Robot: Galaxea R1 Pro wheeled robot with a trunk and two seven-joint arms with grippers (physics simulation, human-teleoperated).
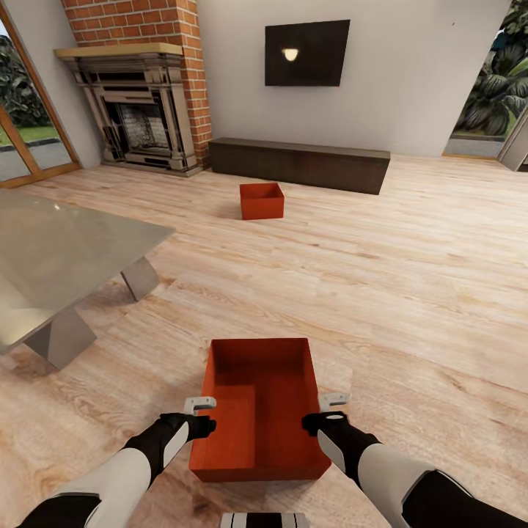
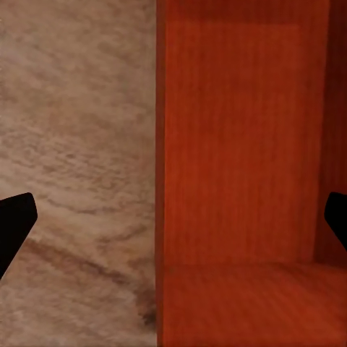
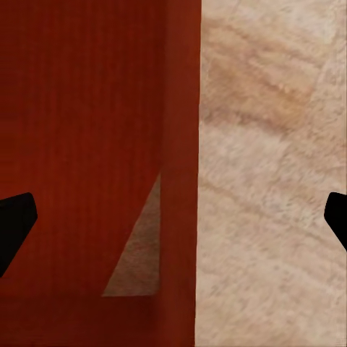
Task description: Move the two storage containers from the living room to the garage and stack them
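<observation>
Basically, we had both grippers, left point(image 1: 199, 414) and right point(image 1: 334, 412), open astride the near bin point(image 1: 260, 411) walls on the living-room floor point(image 1: 411, 293); second bin point(image 1: 261, 200) sat far off. Closing evenly seemed best.

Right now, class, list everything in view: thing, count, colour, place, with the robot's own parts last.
storage containers: 2, orange-red; near one between the grippers, far one by the bench
wood floor: 1, light, throughout
glass table: 1, grey, left
fireplace: 1, brick surround, far left
TV: 1, black, back wall
low bench: 1, dark brown, under the TV
left gripper: open, astride the near container's left wall
right gripper: open, astride its right wall
</observation>
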